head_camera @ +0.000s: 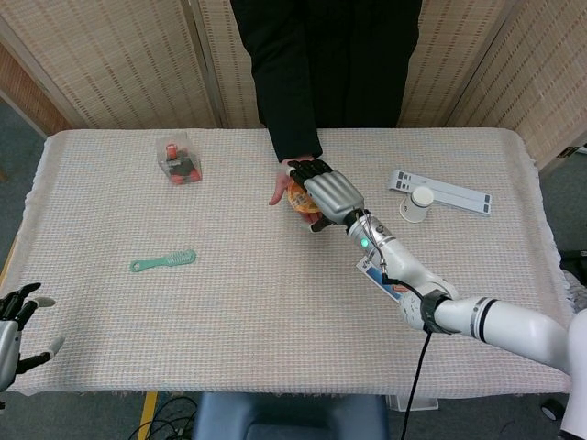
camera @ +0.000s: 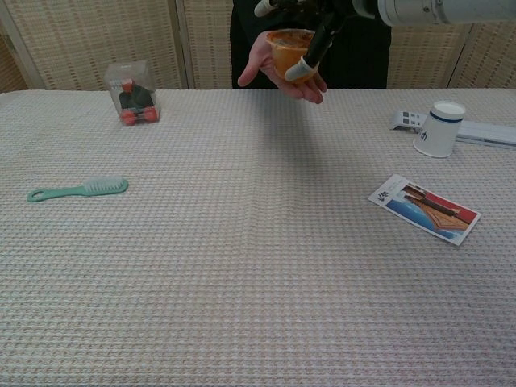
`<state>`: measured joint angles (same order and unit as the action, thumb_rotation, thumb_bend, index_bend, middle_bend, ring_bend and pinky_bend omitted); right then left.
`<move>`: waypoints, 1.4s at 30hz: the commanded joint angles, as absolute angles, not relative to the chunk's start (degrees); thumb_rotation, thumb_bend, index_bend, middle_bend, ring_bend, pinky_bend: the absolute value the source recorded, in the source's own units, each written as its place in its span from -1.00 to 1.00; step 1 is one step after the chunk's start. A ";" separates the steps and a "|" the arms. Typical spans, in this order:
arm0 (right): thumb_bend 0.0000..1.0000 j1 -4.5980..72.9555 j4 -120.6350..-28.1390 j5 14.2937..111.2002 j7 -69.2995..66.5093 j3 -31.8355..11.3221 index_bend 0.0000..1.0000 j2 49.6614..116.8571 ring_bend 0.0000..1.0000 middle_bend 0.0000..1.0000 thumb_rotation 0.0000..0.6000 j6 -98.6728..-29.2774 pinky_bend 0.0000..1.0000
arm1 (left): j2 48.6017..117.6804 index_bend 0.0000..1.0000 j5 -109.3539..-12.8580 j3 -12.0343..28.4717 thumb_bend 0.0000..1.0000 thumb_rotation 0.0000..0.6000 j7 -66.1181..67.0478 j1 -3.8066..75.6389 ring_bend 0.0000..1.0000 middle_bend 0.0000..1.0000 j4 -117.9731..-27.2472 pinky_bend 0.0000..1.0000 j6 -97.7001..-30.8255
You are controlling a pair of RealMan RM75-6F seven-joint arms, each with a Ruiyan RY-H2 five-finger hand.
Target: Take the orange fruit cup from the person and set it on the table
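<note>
Left hand sits at the near left corner of the table, its fingers apart and holding nothing. Further right on the white woven cloth lies a green brush, and behind it, near the far edge, stands a clear box with a red toy inside. In the middle, the person's hand is raised above the table with the orange fruit cup resting on the palm. The right hand is over this cup, its fingers curved around the top and one fingertip against the side, but I cannot tell if it already holds the cup. To the right lie a printed card, a white paper cup and a flat white strip behind it.
</note>
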<state>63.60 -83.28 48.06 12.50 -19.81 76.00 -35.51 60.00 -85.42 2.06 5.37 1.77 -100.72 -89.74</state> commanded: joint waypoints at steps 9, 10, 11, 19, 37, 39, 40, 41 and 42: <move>0.08 66.09 -78.48 46.90 14.23 -18.29 -0.30 81.01 -0.48 -0.42 1.00 -40.78 0.12 | 60.46 -0.27 -84.76 1.99 -0.56 1.00 4.82 1.38 -0.60 -0.61 -99.82 -0.52 -89.35; 0.13 65.83 -78.54 47.24 13.91 -18.28 -0.21 80.99 -0.41 -0.36 1.00 -41.18 0.21 | 60.50 -0.27 -84.70 2.00 -0.56 1.00 4.71 1.36 -0.60 -0.61 -99.71 -0.52 -89.31; 0.15 65.51 -78.82 47.58 13.42 -18.37 -0.16 80.77 -0.37 -0.31 1.00 -41.54 0.26 | 60.55 -0.27 -84.69 2.02 -0.56 1.00 4.59 1.35 -0.60 -0.61 -99.61 -0.52 -89.30; 0.16 58.24 -88.24 56.77 6.68 -18.10 -0.10 72.34 -0.27 -0.22 1.00 -46.89 0.31 | 60.74 -0.27 -85.00 2.26 -0.56 1.00 4.32 1.56 -0.60 -0.61 -99.27 -0.52 -89.11; 0.14 48.09 -79.66 68.92 -0.54 -7.55 -0.10 76.01 -0.27 -0.22 1.00 -46.58 0.31 | 61.18 -0.27 -86.60 2.23 -0.56 1.00 6.84 2.69 -0.60 -0.61 -101.20 -0.52 -88.08; 0.14 48.77 -75.41 67.72 -0.53 -7.73 -0.10 79.26 -0.27 -0.23 1.00 -44.86 0.31 | 61.12 -0.27 -86.44 2.24 -0.56 1.00 7.08 2.66 -0.60 -0.61 -101.26 -0.52 -88.06; 0.14 49.09 -73.67 67.16 -0.73 -7.92 -0.10 80.57 -0.27 -0.25 1.00 -44.06 0.31 | 61.09 -0.27 -86.35 2.25 -0.56 1.00 7.10 2.60 -0.60 -0.61 -101.28 -0.52 -88.11; 0.14 49.41 -71.91 66.65 -1.01 -8.11 -0.10 81.84 -0.27 -0.26 1.00 -43.22 0.29 | 61.05 -0.27 -86.27 2.25 -0.56 1.00 7.09 2.54 -0.60 -0.61 -101.29 -0.52 -88.17; 0.14 49.86 -69.57 66.02 -1.24 -8.32 -0.10 83.47 -0.27 -0.27 1.00 -42.09 0.24 | 61.01 -0.27 -86.15 2.24 -0.56 1.00 7.09 2.44 -0.60 -0.61 -101.25 -0.52 -88.25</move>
